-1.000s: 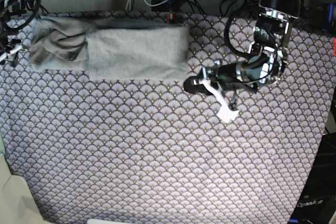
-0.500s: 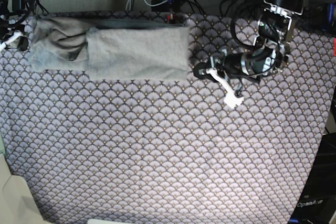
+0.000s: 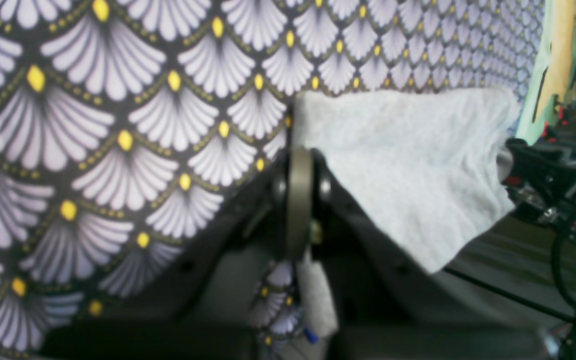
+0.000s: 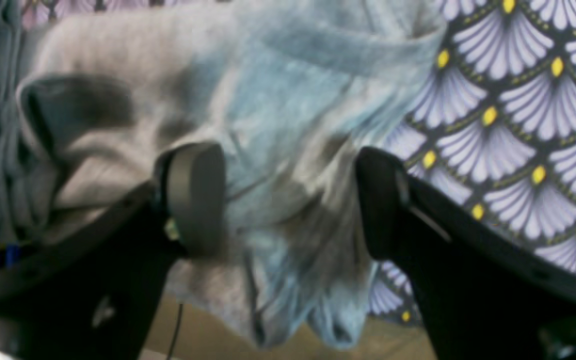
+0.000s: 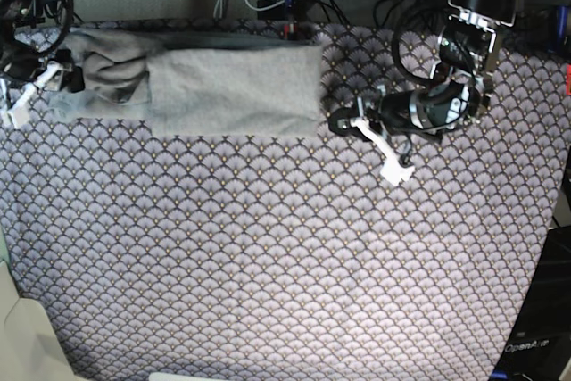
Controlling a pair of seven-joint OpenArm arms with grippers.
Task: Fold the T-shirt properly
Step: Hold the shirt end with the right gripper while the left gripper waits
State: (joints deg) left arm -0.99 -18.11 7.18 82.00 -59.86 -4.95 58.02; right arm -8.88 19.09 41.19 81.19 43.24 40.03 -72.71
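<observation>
The T-shirt [image 5: 192, 86] lies folded into a long band at the far edge of the patterned cloth [image 5: 285, 256], its bunched end at the right gripper [image 4: 288, 200]. That gripper's fingers stand spread apart above the rumpled fabric, not pinching it. The left gripper [image 5: 343, 122] is clenched on nothing, just beside the band's other end.

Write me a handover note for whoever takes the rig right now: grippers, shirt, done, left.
Left gripper: shut, empty, just off the T-shirt's flat end, over the patterned cloth.
Right gripper: open, jaws hovering over the shirt's bunched end; nothing gripped.
Shirt: folded into a long band at the far side of the cloth.
Done: lengthwise folds; the end by the left gripper lies flat.
Left: the end at the right gripper is rumpled; smooth it, then probably fold the band across.
</observation>
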